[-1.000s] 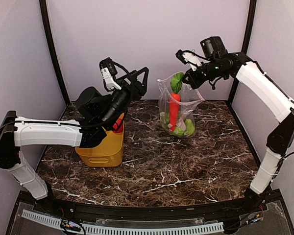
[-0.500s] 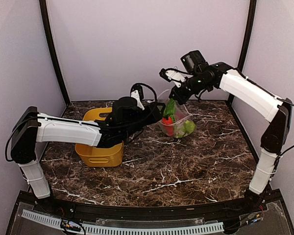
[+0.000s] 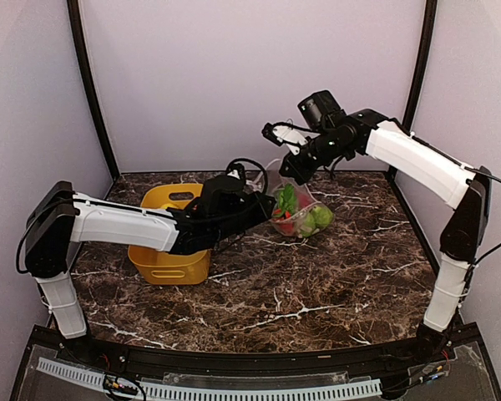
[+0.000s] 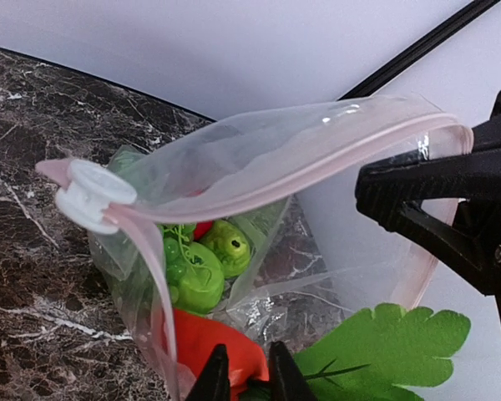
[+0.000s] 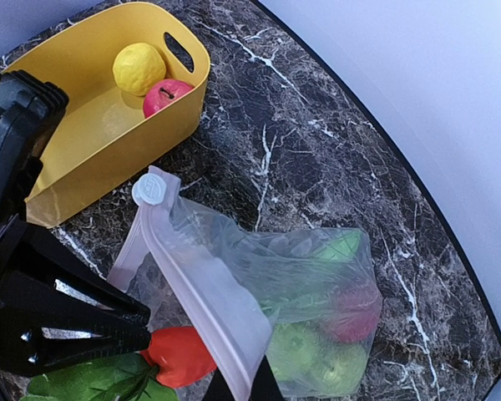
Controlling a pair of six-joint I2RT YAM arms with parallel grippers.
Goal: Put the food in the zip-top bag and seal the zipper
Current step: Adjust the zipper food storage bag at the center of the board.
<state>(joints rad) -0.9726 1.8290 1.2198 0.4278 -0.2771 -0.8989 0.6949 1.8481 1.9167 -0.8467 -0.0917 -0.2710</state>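
Observation:
The clear zip-top bag [image 3: 307, 215] rests on the marble with its mouth open toward my left arm. Its pink zipper [image 4: 234, 196] has a white slider [image 5: 150, 190] at one end. My right gripper [image 5: 244, 388] is shut on the zipper rim and holds it up. Inside lie green round food [image 4: 192, 271] and a red apple [image 5: 355, 313]. The orange-red carrot [image 5: 179, 355] pokes out of the mouth, its leaves [image 4: 384, 351] outside. My left gripper [image 4: 246, 378] is shut on the carrot's top.
The yellow basket [image 3: 163, 259] stands left of the bag, under my left forearm. A lemon [image 5: 139, 68] and a red apple [image 5: 167, 96] sit in it. The back wall is close behind the bag.
My left gripper moved down to the bag's mouth and closed on the carrot's top. The right gripper lowered the bag's rim and shifted left.

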